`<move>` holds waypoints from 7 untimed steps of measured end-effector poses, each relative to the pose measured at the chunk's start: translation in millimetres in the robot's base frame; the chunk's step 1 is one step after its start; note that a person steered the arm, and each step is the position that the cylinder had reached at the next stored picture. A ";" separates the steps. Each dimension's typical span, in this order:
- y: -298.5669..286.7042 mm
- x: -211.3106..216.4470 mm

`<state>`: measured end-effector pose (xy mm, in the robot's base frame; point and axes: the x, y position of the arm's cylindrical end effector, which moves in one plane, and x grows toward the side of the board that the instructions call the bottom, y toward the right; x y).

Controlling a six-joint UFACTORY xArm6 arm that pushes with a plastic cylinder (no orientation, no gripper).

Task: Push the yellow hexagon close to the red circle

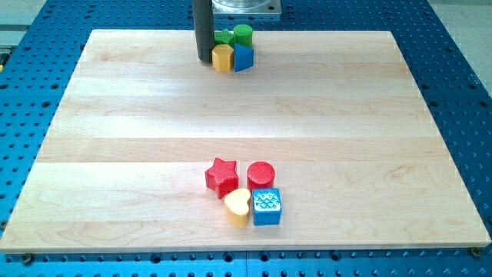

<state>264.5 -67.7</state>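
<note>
The yellow hexagon (222,56) sits near the view's top edge of the wooden board (115,154), touching a blue block (243,56). My tip (204,60) rests on the board right against the hexagon's left side. The red circle (260,175) stands low in the view, near the middle, far below the hexagon.
A green circle (243,34) and another green block (224,37), partly hidden by the rod, lie just above the hexagon. A red star (222,177), a yellow heart (237,205) and a blue cube (267,206) cluster around the red circle. A blue perforated table surrounds the board.
</note>
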 end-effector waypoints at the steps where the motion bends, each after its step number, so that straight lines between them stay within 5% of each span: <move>1: -0.3 0.0; 7: 39.5 -6.6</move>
<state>257.9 -28.2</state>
